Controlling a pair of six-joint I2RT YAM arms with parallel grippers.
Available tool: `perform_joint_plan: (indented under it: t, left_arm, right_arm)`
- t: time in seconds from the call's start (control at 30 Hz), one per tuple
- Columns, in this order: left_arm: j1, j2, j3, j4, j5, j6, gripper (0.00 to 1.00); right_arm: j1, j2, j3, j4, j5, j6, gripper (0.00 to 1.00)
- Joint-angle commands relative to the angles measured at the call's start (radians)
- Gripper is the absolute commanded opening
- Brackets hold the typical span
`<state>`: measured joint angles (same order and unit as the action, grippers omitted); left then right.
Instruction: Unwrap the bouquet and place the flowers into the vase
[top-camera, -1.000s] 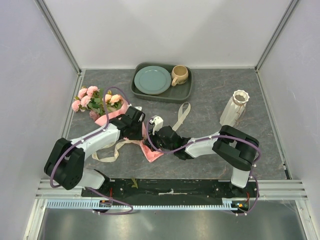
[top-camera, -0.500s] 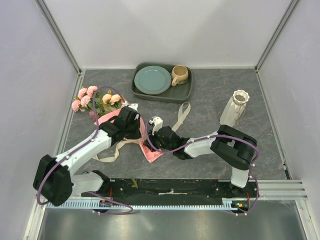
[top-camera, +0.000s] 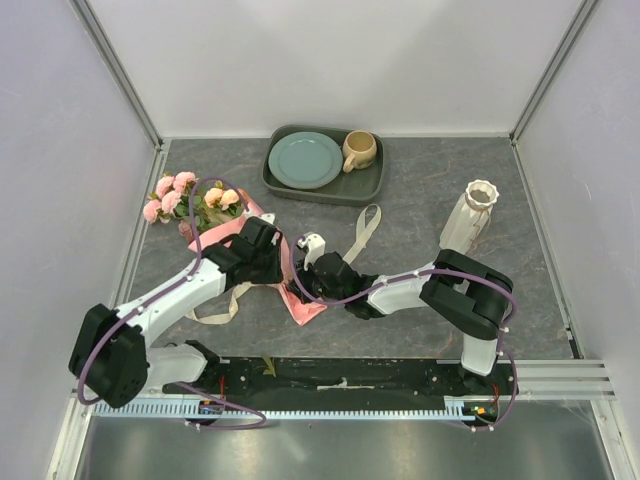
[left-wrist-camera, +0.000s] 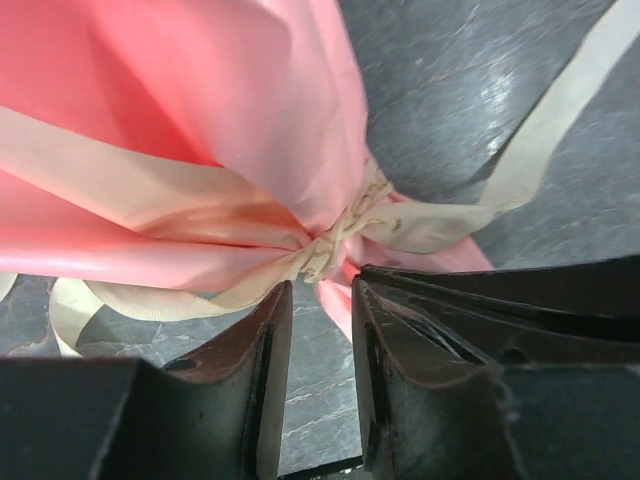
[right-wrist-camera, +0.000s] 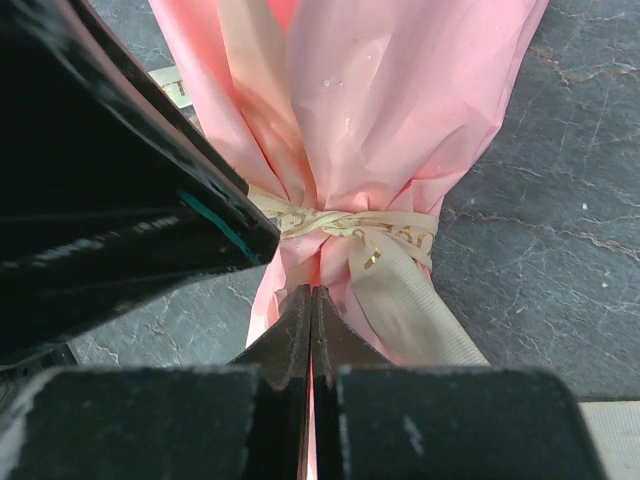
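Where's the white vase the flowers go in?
In the overhead view the vase stands on the right of the table, just beyond the right arm, far from the bouquet at left.

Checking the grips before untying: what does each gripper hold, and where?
The right gripper pinches the bouquet by its paper tail below the ribbon; the left gripper holds nothing.

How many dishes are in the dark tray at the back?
2: a blue-green plate in the left part of the tray, a tan mug in its right part; none seems hidden.
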<state>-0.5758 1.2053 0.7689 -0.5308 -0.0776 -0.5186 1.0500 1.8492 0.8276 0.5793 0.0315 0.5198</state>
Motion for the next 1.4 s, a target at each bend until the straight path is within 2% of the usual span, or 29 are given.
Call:
perform_joint_plan:
  t: [0.0, 0.17, 0.3, 0.37, 0.5, 0.57, 0.67, 0.77, 0.8, 1.23, 1.33, 1.37]
  left_arm:
    - [-0.004, 0.045, 0.040, -0.037, -0.017, 0.032, 0.37]
    - [-0.004, 0.057, 0.029, 0.002, -0.008, 0.048, 0.33]
    - [-0.004, 0.068, 0.027, 0.032, 0.013, 0.061, 0.24]
    - [-0.006, 0.074, 0.032, 0.041, 0.021, 0.065, 0.24]
    - [-0.007, 0.106, 0.044, 0.043, 0.012, 0.080, 0.32]
    - [-0.009, 0.114, 0.049, 0.045, 0.001, 0.084, 0.34]
    - [-0.010, 0.119, 0.052, 0.052, -0.011, 0.088, 0.33]
    - [-0.010, 0.116, 0.049, 0.066, -0.008, 0.088, 0.22]
    - [-0.010, 0.119, 0.047, 0.068, -0.008, 0.089, 0.22]
    - [-0.013, 0.161, 0.059, 0.066, -0.011, 0.097, 0.29]
    - [-0.013, 0.172, 0.058, 0.063, -0.019, 0.098, 0.23]
    - [-0.013, 0.174, 0.061, 0.061, -0.021, 0.098, 0.16]
  right_arm:
    - [-0.005, 0.013, 0.010, -0.032, 0.030, -0.001, 0.00]
    - [-0.005, 0.016, 0.011, -0.027, 0.024, -0.003, 0.00]
    - [-0.004, 0.018, 0.013, -0.029, 0.021, -0.003, 0.00]
    - [-0.004, 0.016, 0.013, -0.029, 0.021, -0.003, 0.00]
    - [-0.004, 0.019, 0.015, -0.029, 0.018, -0.003, 0.00]
    - [-0.004, 0.021, 0.015, -0.029, 0.018, -0.003, 0.00]
    - [-0.004, 0.021, 0.016, -0.029, 0.015, -0.003, 0.00]
    - [-0.005, 0.024, 0.018, -0.029, 0.013, -0.001, 0.00]
    - [-0.004, 0.022, 0.018, -0.029, 0.013, -0.001, 0.00]
    - [-0.005, 0.028, 0.022, -0.030, 0.005, -0.003, 0.00]
    - [-0.004, 0.030, 0.024, -0.032, 0.005, -0.003, 0.00]
    - [-0.004, 0.031, 0.024, -0.032, 0.007, -0.001, 0.00]
